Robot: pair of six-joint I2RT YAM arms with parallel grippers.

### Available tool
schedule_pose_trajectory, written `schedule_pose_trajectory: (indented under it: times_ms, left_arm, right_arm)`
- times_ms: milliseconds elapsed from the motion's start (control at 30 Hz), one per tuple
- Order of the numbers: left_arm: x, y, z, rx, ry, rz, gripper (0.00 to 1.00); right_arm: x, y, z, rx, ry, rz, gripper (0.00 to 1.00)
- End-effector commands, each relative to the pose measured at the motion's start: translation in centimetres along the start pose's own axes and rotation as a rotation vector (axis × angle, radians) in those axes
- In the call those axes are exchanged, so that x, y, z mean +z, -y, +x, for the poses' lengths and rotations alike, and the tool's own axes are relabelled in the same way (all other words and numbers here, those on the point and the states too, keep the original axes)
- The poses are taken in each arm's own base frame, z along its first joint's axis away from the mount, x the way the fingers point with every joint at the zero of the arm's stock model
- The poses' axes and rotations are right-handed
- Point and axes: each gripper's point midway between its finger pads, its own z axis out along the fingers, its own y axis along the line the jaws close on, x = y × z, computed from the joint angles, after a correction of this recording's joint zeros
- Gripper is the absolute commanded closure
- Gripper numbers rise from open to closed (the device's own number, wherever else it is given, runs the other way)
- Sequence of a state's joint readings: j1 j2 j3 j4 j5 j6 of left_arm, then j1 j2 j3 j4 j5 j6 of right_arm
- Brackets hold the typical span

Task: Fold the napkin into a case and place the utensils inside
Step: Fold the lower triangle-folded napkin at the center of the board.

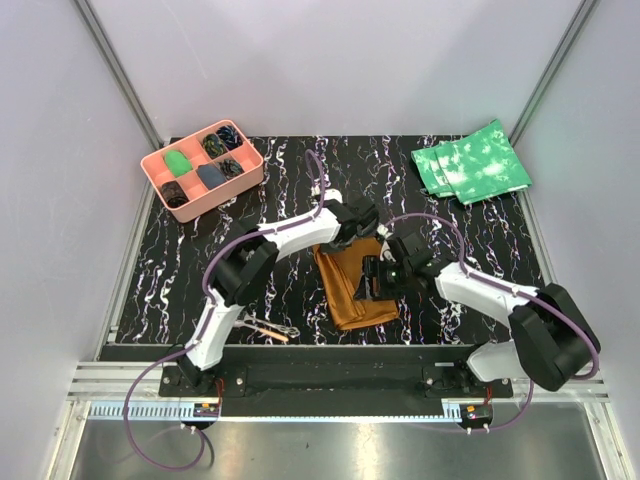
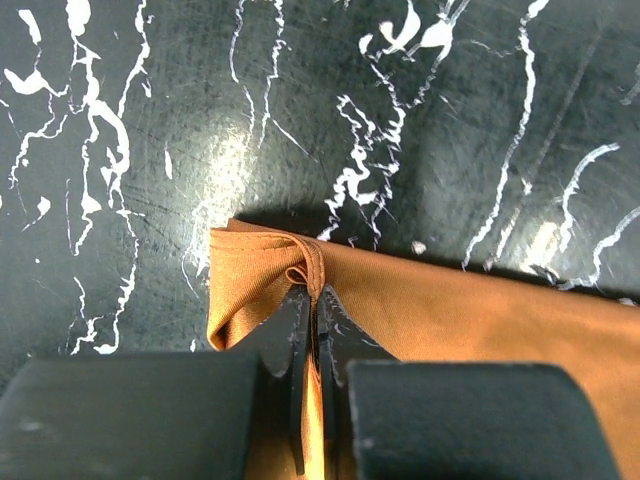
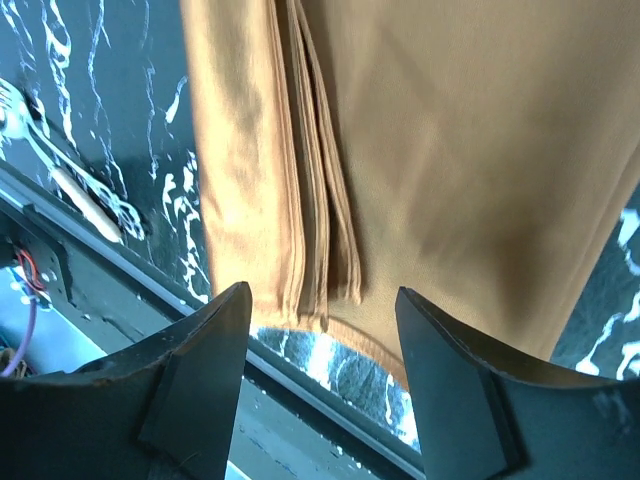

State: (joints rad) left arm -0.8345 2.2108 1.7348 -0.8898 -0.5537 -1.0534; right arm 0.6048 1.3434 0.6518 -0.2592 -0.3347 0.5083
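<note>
Closest in are the 2 arm bases (image 1: 195, 375) on the rail (image 1: 330, 395), so starting there. Going left to right: the pink tray (image 1: 230, 195) sits far-left, well out of the way. The utensils (image 1: 268, 330) lie on the table (image 1: 470, 240) by the near edge, just beside the left arm and not yet in anything.

The left claw (image 2: 312, 310) is pressed together, pinching a bunched fold at the far corner of the napkin (image 1: 350, 295). The napkin lies mid-table as a narrow oblong, already several layers thick. The right claw (image 3: 320, 300) hangs over its near end, spread wide with nothing between the fingers.

I'd say we're late in the folding step: it looks like a case, but nothing's loaded. The next move probably calls for the right claw to drop onto those stacked layer edges, which run lengthwise down the cloth, to tidy or hold them while the left one keeps the corner anchored.

Room-wise, the napkin's near end sits close to the table edge, so little slack there. Both wrists crowd over the cloth. There's lots of bare table to the right, with the green cloths (image 1: 470, 165) far-right and well apart.
</note>
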Motion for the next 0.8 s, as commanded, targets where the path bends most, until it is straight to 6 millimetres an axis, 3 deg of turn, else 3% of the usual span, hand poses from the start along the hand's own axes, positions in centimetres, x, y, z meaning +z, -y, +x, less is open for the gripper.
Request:
schedule_pose_trajectory:
  times_ms: [0, 267, 433, 667, 767]
  left_arm:
    - [-2.9, 1.5, -2.0, -0.041, 0.015, 0.127, 0.95]
    - [-4.3, 2.0, -1.9, -0.050, -0.014, 0.189, 0.96]
    - [-4.7, 2.4, -1.7, -0.064, -0.033, 0.212, 0.97]
    - [-4.4, 2.9, -1.3, -0.083, -0.055, 0.219, 0.99]
    - [-4.5, 3.1, -1.3, -0.091, -0.059, 0.223, 0.98]
  right_arm:
    - [0.2, -1.6, -3.3, -0.058, 0.062, -0.071, 0.32]
    - [2.0, -2.5, -5.3, -0.052, 0.084, -0.166, 0.34]
    - [3.0, -2.4, -4.6, -0.020, 0.075, -0.206, 0.36]
    - [3.6, -2.3, -3.1, 0.021, 0.047, -0.245, 0.52]
    - [4.3, -2.2, -2.6, 0.056, 0.035, -0.265, 0.54]
